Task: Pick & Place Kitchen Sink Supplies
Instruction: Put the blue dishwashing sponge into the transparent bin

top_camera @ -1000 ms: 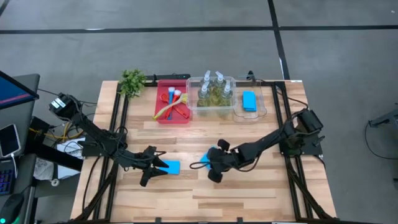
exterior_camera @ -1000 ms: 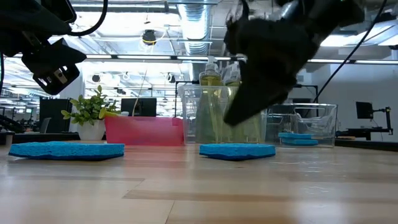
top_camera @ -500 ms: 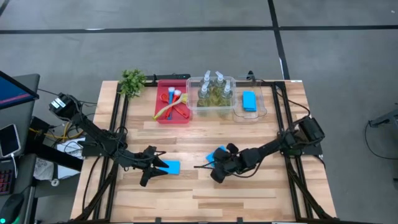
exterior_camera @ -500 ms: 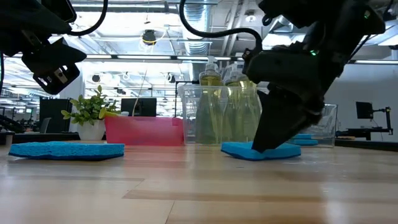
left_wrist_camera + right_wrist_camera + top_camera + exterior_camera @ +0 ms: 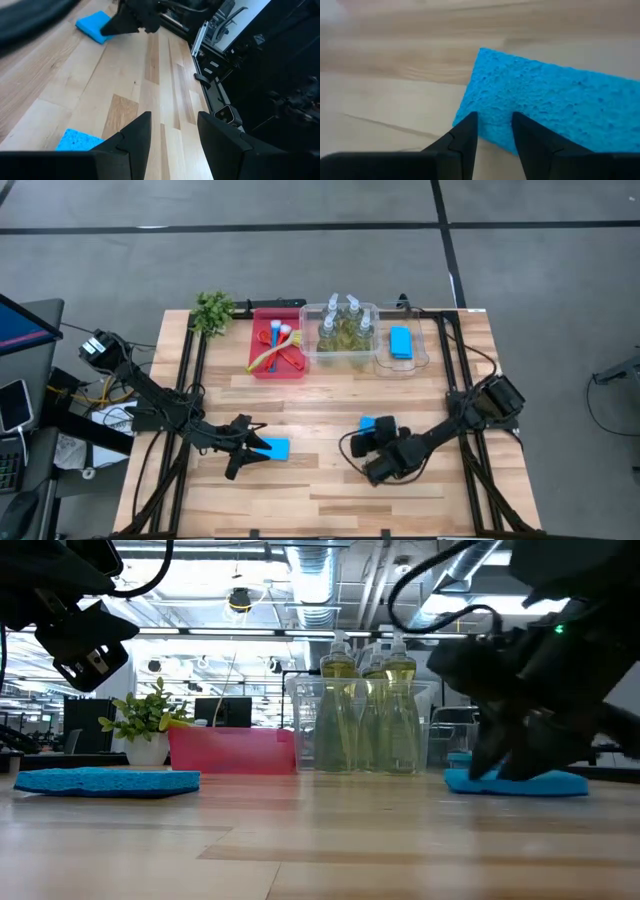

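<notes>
My two arms are dark, near-black, built of slim jointed links with bulkier rounded housings at the joints. My left gripper (image 5: 243, 452) ends in two matte black, wedge-shaped fingers (image 5: 136, 140); my right gripper (image 5: 372, 448) has the same tapering pair (image 5: 464, 137). Black cables loop behind each wrist (thin ones, loosely hung). A small green light glows on my right arm's housing, just behind the gripper.
</notes>
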Controlling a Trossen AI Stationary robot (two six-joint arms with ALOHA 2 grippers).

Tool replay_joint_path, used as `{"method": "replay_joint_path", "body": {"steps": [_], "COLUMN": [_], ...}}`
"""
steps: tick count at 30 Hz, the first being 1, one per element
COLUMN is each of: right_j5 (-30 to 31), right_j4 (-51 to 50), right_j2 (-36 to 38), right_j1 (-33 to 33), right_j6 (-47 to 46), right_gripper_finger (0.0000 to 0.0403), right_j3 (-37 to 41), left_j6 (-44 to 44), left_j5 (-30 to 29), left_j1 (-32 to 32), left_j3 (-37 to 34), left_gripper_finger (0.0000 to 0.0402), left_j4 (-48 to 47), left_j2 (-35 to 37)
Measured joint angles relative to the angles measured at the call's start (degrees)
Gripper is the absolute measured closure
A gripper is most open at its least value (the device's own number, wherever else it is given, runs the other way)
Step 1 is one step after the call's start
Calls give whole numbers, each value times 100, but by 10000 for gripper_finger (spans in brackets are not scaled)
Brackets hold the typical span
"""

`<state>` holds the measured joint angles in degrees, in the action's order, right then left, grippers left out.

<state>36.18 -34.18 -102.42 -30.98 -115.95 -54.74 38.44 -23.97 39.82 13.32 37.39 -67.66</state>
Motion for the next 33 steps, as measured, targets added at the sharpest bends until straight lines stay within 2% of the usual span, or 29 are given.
{"method": "replay_joint_path", "body": {"steps": [2,7,17,22,28,31,33], "right_j5": [286,768,962,960,957,942,735], "right_j4": [568,1754,1836,1699,654,113,-61], "right_j2": [-8,-17,-1,22,38,38,38], "right_j1": [-97,-129,-144,-155,-55,16,70], "right_j6": [-361,-118,97,896,1948,2895,3872], "right_gripper_finger": [285,285,285,285,285,285,285], "right_j3": [-8,-15,-20,-281,-961,-1314,-1476], "left_j6": [-2,-42,-15,0,0,0,0], "left_j5": [0,0,0,0,0,0,0], "left_j1": [1,1,1,1,0,0,1], "left_j3": [0,0,0,0,0,0,0], "left_gripper_finger": [239,239,239,239,239,239,239], "left_j4": [0,-2,0,2,15,15,17], "left_j2": [0,0,0,0,0,0,0]}}
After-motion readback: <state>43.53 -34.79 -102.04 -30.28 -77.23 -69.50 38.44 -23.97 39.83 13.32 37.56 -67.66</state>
